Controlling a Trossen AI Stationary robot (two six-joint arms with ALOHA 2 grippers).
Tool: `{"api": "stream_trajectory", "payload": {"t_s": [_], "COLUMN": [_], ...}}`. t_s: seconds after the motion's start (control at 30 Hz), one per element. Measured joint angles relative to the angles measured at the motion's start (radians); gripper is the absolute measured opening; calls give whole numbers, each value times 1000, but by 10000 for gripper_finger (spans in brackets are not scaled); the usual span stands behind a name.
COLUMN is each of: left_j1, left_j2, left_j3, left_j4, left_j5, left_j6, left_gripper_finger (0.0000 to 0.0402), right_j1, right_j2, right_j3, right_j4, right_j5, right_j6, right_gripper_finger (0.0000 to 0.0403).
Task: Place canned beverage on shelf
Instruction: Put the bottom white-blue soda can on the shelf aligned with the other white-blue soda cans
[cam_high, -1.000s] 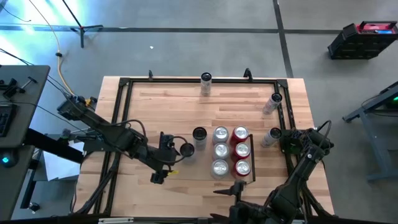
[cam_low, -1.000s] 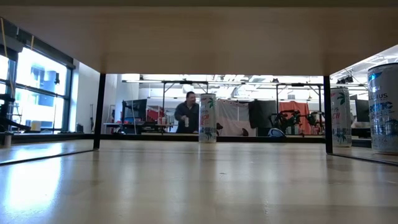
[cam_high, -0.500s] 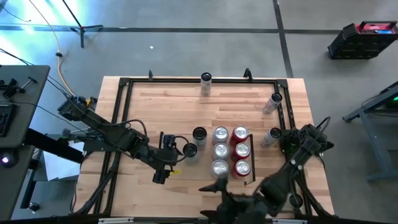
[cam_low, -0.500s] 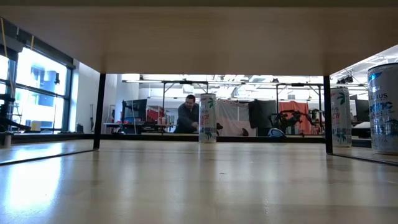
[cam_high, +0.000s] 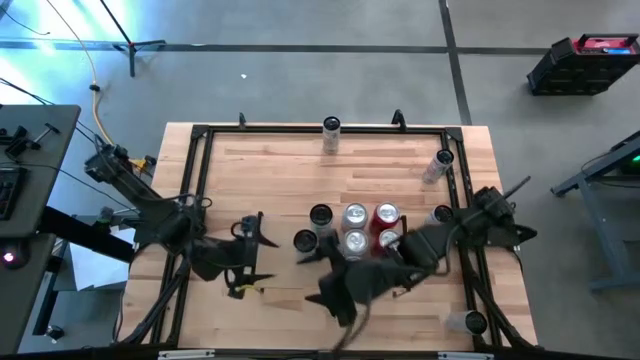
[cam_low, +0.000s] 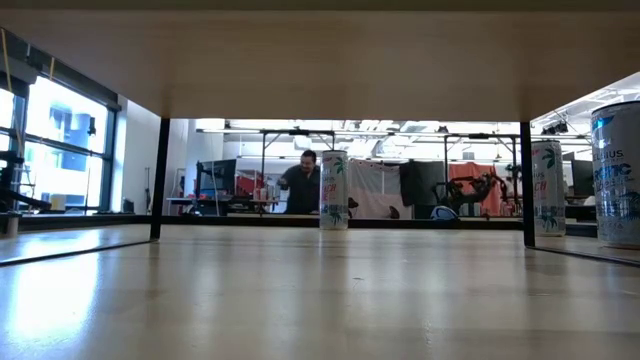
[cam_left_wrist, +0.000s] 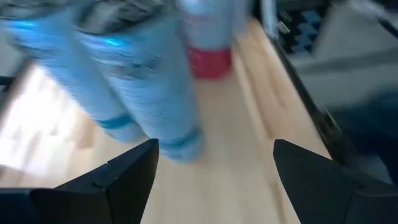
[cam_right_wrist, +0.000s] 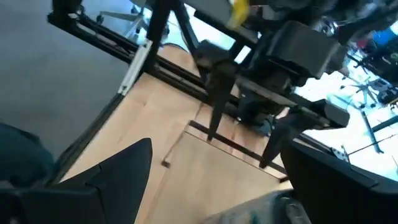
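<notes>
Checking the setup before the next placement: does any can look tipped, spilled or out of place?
Nothing looks tipped or spilled. The cans in the shelf stand upright; the loose cans stand apart along the table's far and right edges.

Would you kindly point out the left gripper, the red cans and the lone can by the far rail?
left gripper (cam_high: 243, 255), high view, midway between its fingertips.
red cans (cam_high: 387, 214), high view, silver lid of the farther one.
lone can (cam_high: 331, 126), high view, its lid.

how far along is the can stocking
Done: silver, red and dark cans stand clustered in the light-wood, black-railed shelf. In hand: nothing; left gripper and right gripper hover open and empty by its near side. Left: a silver can at the far rail and others along the right edge, outside it.
</notes>
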Motion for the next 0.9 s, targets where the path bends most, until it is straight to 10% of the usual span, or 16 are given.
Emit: {"api": "stream_trajectory", "payload": {"t_s": [0.2, 0.9], "left_j1": [1, 20], "left_j2": [-8, 26], "left_j3": [-129, -169], "left_j4": [225, 455], "left_j5": [-145, -156], "left_j6": [37, 83], "left_gripper_finger": [307, 307], "right_j1": [-79, -132], "right_j2": [0, 1], "right_j3": [7, 7], "right_j4": [-78, -200], "right_j5": [-94, -147], "right_j6": [66, 245], "right_gripper_finger": [341, 341]}}
